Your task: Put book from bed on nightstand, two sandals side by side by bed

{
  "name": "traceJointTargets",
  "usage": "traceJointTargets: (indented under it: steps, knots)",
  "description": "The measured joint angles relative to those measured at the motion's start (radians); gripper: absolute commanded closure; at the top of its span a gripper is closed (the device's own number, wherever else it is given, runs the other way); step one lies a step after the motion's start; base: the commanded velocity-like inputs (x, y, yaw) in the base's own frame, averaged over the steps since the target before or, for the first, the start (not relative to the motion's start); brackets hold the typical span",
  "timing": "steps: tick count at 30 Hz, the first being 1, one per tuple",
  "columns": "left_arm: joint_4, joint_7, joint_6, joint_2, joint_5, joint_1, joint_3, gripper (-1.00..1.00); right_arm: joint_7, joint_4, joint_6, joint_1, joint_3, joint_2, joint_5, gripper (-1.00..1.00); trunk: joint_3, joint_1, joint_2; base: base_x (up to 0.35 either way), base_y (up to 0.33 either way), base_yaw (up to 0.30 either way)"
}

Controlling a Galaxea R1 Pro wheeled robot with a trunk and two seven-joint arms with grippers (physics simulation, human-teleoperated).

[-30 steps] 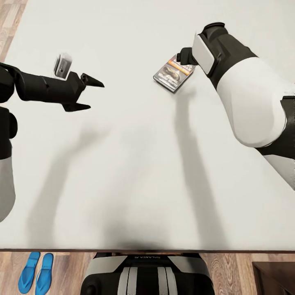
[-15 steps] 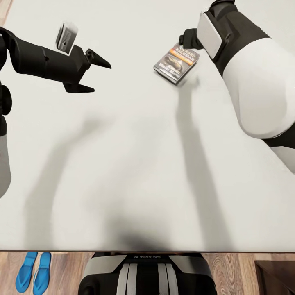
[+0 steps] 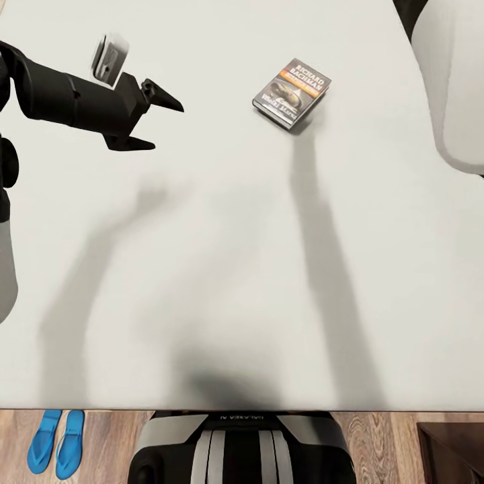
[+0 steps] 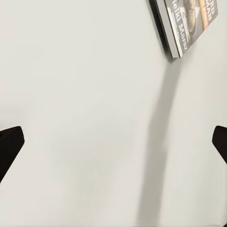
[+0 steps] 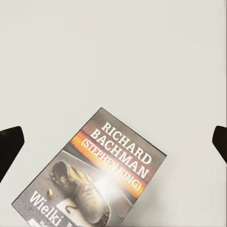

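The pale mattress of the bed (image 3: 222,282) spans the head view. The book (image 3: 292,93) lies flat near the far right part of the mattress, untouched. The left gripper (image 3: 161,124) hovers over the far left part, jaws apart. The right gripper (image 5: 113,137) hangs above the book, jaws spread wide. The two sandals (image 3: 56,442) lie side by side on the wood floor (image 3: 376,437) just beyond the bed's near left corner.

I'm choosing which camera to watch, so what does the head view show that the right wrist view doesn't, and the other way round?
The head view alone takes in the left tool, open above the bed, plus the two sandals side by side on the floor. The right wrist view alone gives the book's cover close enough to read its white lettering, between the open right tool's fingertips. Both show the book lying flat on the mattress, ungripped.
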Motion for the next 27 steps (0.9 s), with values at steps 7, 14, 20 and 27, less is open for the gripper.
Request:
traceJointTargets:
  steps: [7,14,20,27]
  knots:
    - [-0.011,-0.010,0.007,0.001,0.001,0.001,0.002,-1.00,0.013,-0.002,0.000,-0.009,0.001,-0.010,-0.003,-1.00,-0.011,0.000,0.000,0.000,0.000,0.000]
    - [-0.021,-0.004,0.004,-0.001,-0.002,0.009,0.004,-1.00,0.018,-0.002,-0.002,-0.008,0.001,-0.008,-0.004,-1.00,-0.022,0.000,0.000,0.000,0.000,0.000]
    - [-0.023,-0.012,0.006,0.003,0.000,0.003,0.004,-1.00,0.014,0.010,-0.021,0.036,-0.003,0.005,-0.006,-1.00,-0.031,0.000,0.000,0.000,0.000,0.000]
    - [-0.029,-0.015,0.008,0.009,0.003,0.005,0.001,-1.00,0.014,0.011,-0.137,0.093,-0.001,0.005,-0.001,-1.00,-0.036,0.000,0.000,0.000,0.000,0.000]
